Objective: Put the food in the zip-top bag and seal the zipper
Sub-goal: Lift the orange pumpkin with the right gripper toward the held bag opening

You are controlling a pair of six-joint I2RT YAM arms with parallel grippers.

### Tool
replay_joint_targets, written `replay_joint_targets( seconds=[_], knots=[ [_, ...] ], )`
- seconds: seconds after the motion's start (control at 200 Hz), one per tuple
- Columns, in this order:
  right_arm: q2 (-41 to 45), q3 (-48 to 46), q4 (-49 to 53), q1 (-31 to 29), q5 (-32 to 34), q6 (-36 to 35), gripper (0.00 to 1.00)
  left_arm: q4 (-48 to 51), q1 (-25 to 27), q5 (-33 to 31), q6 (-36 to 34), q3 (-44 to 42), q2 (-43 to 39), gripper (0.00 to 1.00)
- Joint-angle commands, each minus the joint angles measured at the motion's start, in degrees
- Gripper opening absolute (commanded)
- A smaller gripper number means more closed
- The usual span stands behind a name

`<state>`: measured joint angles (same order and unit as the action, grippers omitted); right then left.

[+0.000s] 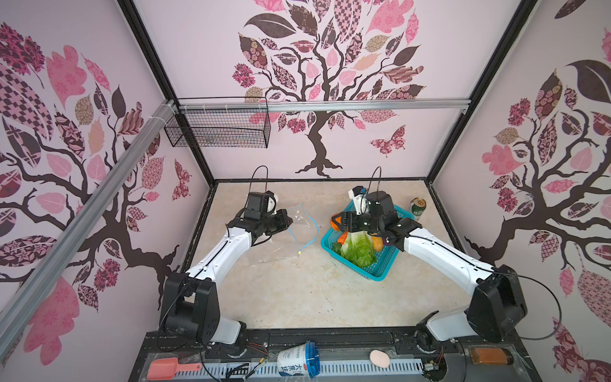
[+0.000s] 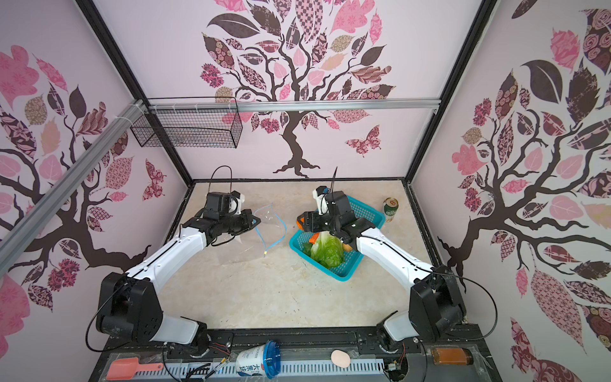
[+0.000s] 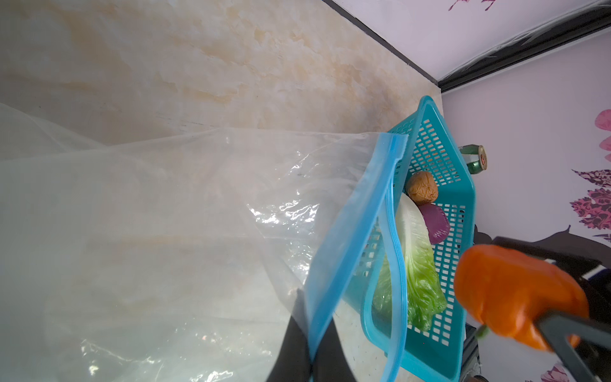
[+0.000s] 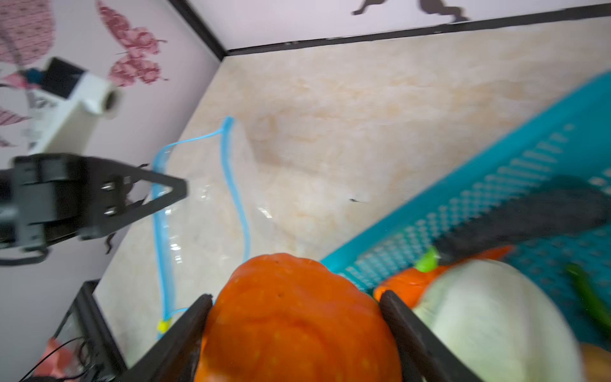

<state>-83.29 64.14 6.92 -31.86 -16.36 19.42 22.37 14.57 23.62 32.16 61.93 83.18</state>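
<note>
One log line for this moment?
left gripper: shut on zip-top bag | right gripper: shut on pumpkin | zipper: open | cabbage: in basket

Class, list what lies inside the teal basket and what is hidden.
Visible in the teal basket: cabbage, carrot, purple onion, tan potato. Whatever lies under the cabbage or the right arm is hidden.

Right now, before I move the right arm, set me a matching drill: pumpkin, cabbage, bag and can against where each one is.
Things:
1. pumpkin
2. cabbage
3. bag
4. can

Places:
A. lying in the basket
B. on the table, beside the basket
C. held in the right gripper
D. mouth edge pinched by the left gripper

Pairs: 1-C, 2-A, 3-D, 4-B
</note>
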Motion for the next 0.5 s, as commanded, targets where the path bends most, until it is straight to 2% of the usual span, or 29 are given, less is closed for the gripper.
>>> replay_joint_targets(
  seconds=[0.0, 0.205, 0.495],
  knots=[
    [-4.43, 4.74, -4.74, -2.61, -4.91, -0.17, 0.59, -1.14, 0.25, 1.32, 0.44, 1.31, -0.92, 0.00],
    [-11.66, 11.22, -6.61, -7.42, -5.78, -1.79, 0.60, -1.10, 0.29, 1.77, 0.53, 1.36, -1.62, 0.00],
    [-21.20, 16.27, -3.83, -8.95, -2.84, -4.69, 0.59, -1.16, 0.30, 1.78, 0.27, 1.50, -3.10, 0.00]
  ],
)
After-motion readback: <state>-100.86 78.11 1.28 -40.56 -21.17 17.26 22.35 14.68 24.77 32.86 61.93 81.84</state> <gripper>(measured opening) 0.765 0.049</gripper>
